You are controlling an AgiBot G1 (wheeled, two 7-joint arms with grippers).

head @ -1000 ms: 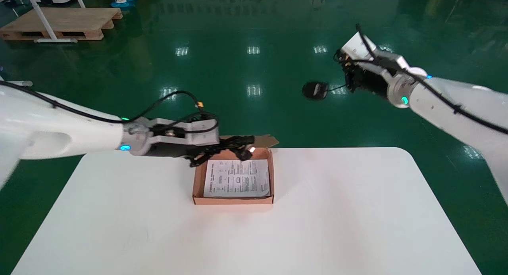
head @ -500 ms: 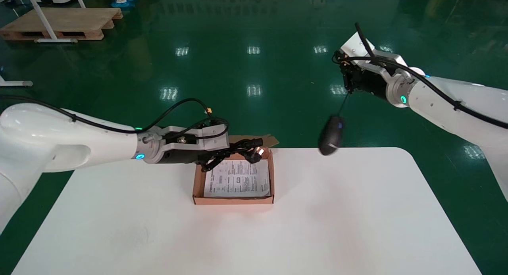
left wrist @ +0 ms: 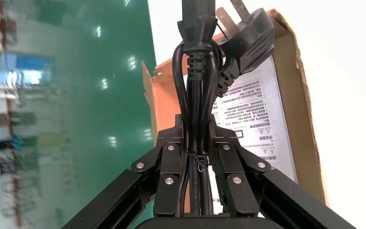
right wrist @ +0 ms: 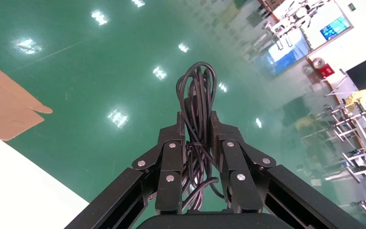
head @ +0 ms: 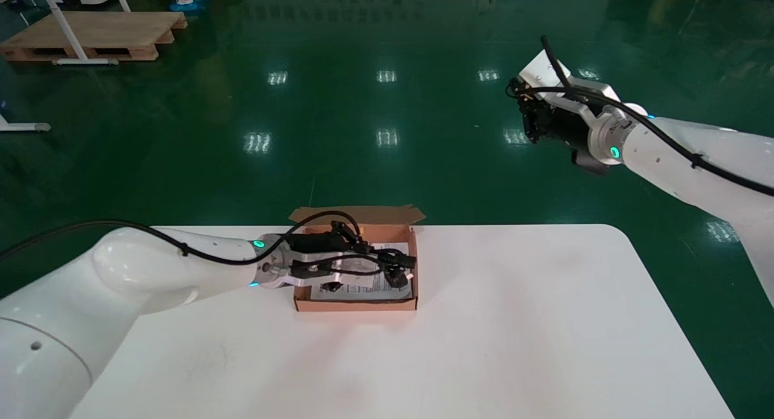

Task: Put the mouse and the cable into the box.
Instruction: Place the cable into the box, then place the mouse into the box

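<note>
item: power cable point(left wrist: 198, 90), black, folded into a bundle, with a plug point(left wrist: 246, 34) at its free end. holder: left hand point(left wrist: 198, 128), fingers point(left wrist: 170, 157) drawn in narrow and clamped on the bundle from both sides, so the loops and the plug stick out past the fingertips. location: the left hand point(head: 357, 263) lies low over the box point(head: 357, 305), its arm reaching in from the surface's left side. the power cable point(head: 375, 260) sits inside the box's outline, over the half nearer the surface's right edge; whether it touches the bottom cannot be told. item: box, brown cardboard, shallow, open, flap point(head: 357, 214) folded back, standing at the middle of the far edge of the white surface point(head: 514, 322). a printed leaflet point(left wrist: 255, 114) lies flat on the bottom of the box point(left wrist: 306, 119), under the plug. item: mouse cord point(right wrist: 198, 90), thin, black, coiled. holder: right hand point(right wrist: 196, 121), closed tight on the coil, loops rising beyond the fingertips. location: the right hand point(head: 533, 120) is raised well beyond the surface's far right corner, over the green floor point(head: 387, 104), far apart from the box. item: dark shape point(head: 588, 162), rounded, just below the right wrist; cannot tell if it is the mouse.
</note>
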